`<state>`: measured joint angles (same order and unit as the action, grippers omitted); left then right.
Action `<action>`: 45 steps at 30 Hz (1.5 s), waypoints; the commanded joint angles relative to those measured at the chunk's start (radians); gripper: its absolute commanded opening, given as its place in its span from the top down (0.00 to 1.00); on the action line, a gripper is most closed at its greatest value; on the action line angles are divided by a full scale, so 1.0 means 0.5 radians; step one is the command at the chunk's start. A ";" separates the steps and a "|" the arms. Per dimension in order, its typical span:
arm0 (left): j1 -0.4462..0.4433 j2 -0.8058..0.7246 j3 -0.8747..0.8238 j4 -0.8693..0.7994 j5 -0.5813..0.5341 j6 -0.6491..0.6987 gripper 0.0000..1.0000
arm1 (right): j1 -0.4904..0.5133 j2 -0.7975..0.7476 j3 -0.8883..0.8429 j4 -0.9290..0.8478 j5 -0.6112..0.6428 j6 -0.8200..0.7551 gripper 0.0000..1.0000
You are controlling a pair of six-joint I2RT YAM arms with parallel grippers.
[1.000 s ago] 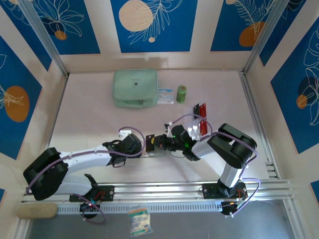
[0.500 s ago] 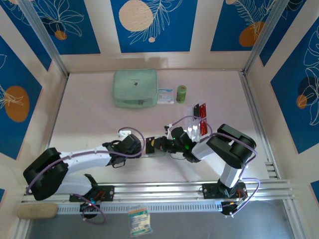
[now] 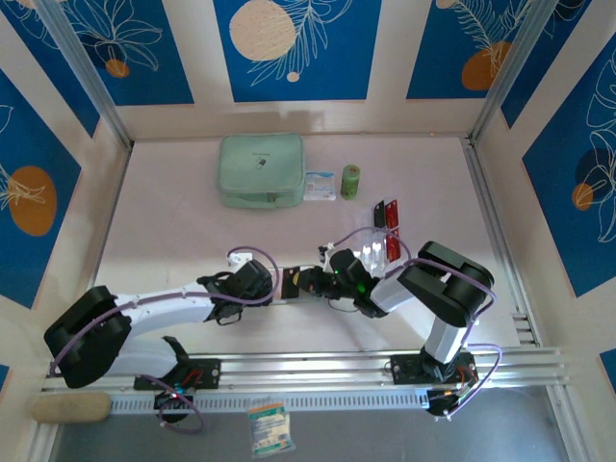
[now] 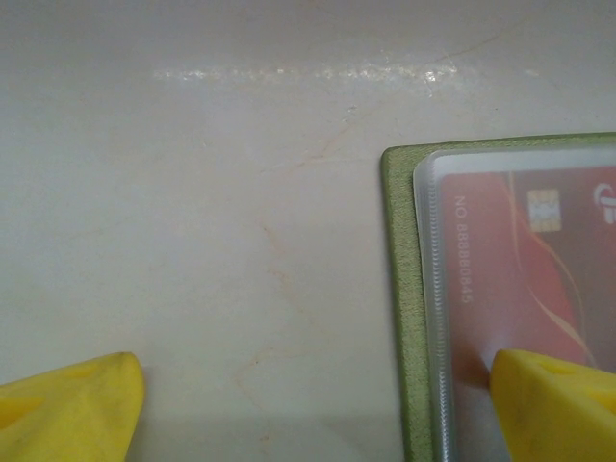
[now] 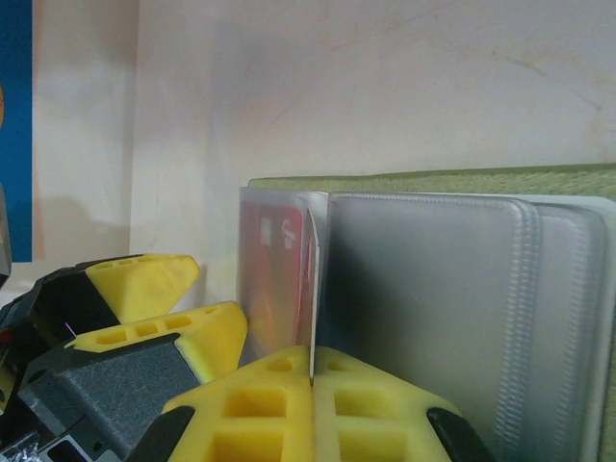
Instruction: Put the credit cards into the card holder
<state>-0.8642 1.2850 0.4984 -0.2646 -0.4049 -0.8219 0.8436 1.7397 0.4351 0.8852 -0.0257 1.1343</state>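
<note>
Change: the right gripper (image 5: 313,377) has edged slightly lower over the card holder (image 4: 395,289).
Card holder, one: open on the table (image 4: 192,192), between both grippers.
Red cards at the holder, two: sleeved card (image 4: 520,279); edge-on card (image 5: 311,279), pinched in the right jaws.
Left jaws spread, one finger on the holder's sleeve.
Spare cards (image 3: 392,214), right of the holder: count unclear.
Pouch (image 3: 260,170), one, beyond the holder.

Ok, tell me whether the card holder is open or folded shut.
Open: the card holder lies spread, its inner sleeves exposed, a red card showing through one.
</note>
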 commanded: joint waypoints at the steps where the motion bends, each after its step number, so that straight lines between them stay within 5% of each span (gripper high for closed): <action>1: 0.014 -0.016 -0.041 -0.053 -0.043 -0.019 0.08 | 0.016 0.024 -0.030 -0.007 0.091 0.017 1.00; 45: 0.015 -0.026 -0.036 -0.056 -0.049 -0.012 0.09 | 0.043 0.040 -0.037 -0.042 -0.004 0.059 1.00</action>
<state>-0.8642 1.2835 0.4953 -0.2588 -0.4049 -0.8219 0.8516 1.7721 0.4355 0.9329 -0.0151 1.1614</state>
